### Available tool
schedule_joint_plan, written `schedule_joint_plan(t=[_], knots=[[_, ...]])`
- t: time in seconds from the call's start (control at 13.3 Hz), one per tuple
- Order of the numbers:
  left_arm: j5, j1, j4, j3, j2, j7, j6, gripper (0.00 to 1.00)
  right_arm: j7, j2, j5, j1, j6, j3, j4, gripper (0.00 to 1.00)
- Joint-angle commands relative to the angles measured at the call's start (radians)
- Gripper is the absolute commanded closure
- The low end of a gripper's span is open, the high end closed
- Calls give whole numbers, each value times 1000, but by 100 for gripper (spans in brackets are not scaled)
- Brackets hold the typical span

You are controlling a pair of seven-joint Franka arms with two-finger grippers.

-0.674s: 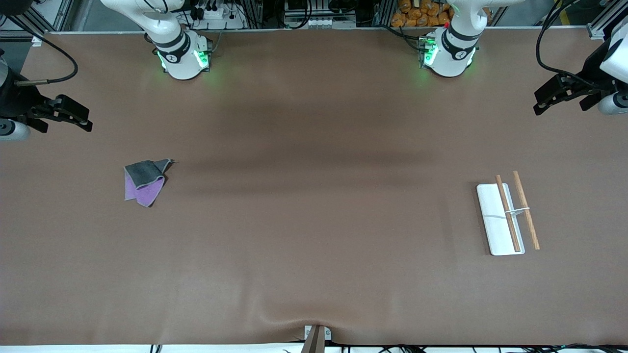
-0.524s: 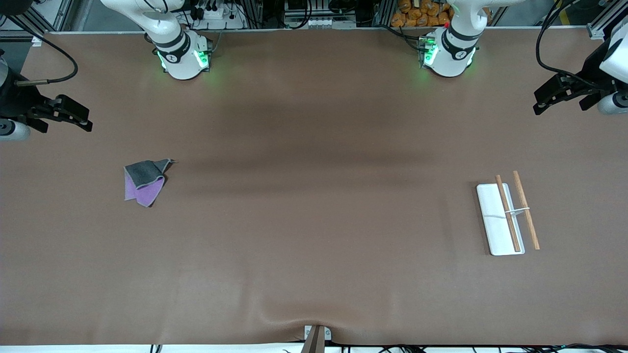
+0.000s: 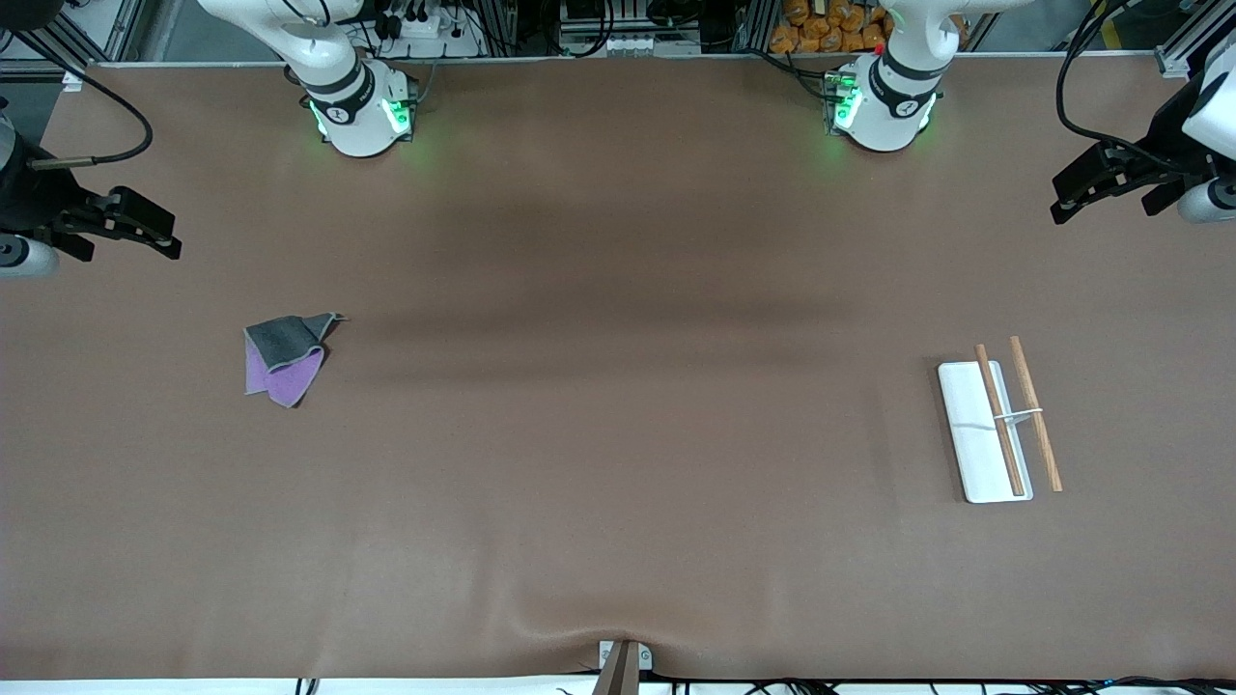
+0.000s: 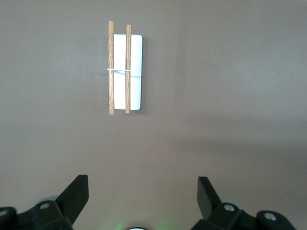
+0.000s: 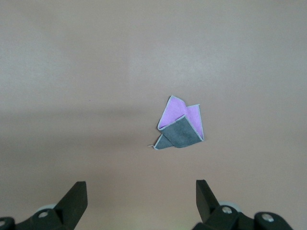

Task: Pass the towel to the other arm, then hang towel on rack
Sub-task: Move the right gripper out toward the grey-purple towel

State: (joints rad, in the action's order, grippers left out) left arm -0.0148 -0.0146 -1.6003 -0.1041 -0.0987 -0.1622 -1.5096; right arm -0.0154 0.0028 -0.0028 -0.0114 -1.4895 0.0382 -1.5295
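towel [image 3: 283, 359] crumpled on table | rack [image 3: 997, 419] well apart | left end effector [image 4: 143, 200] wide | right end effector [image 5: 141, 200] wide

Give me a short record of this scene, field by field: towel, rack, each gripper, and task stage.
towel: crumpled on the table toward the right arm's end, grey and purple faces showing
rack: on the table toward the left arm's end, nothing hung on it
right gripper: fingers open, raised at its table end
left gripper: fingers open, raised at its table end
stage: towel not yet picked up
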Motion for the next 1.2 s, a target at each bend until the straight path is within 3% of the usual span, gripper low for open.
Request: schedule_joint_plan(t=[0.0, 0.37, 0.75, 1.12], knots=[[12, 11, 31, -3, 22, 3, 22, 0, -5, -1, -2, -12, 9, -4, -9, 0], [7, 12, 30, -11, 30, 0, 22, 0, 102, 66, -3, -108, 18, -6, -20, 0], [7, 12, 33, -11, 40, -2, 12, 0, 184, 121, -5, -110, -18, -4, -57, 0], [12, 12, 33, -12, 42, -2, 0, 0, 186, 131, -9, -113, -199, -4, -237, 0]])
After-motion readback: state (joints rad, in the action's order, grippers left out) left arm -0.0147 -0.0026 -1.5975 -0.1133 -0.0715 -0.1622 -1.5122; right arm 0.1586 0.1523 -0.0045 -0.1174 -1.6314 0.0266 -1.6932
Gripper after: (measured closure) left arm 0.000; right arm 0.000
